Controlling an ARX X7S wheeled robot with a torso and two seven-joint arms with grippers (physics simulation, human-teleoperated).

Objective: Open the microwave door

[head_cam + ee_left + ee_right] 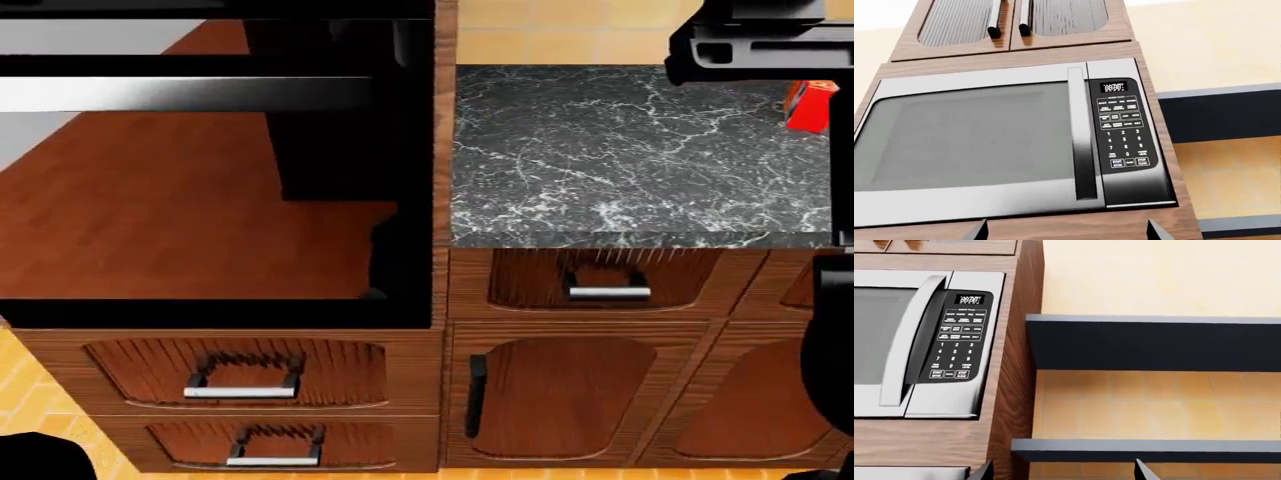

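— Wood-grain kitchen cabinetry frames everything. Where do the hands stand?

— The left gripper [1066, 232] shows only two dark fingertips [977, 231], spread wide and holding nothing. It hovers short of the microwave door [967, 145], touching nothing. The right gripper [1062, 472] is spread and empty too, off past the cabinet's side edge.

— And the door itself?

— Closed, flush in its wooden bay under the upper cupboards. Its vertical bar handle [1081, 135] runs along the edge next to the keypad [1123, 130].

— So which step?

— Probably the approach, with nothing grasped yet. Next, the left gripper would need to line up on that bar, close around it, then pull in an arc about the far hinge edge.

— Do the views differ?

— Only the wrist views show the microwave. The head view looks lower, at the black oven front [214, 200], the marble countertop [627, 150] and drawers. The right wrist view adds dark wall shelves [1154, 342].
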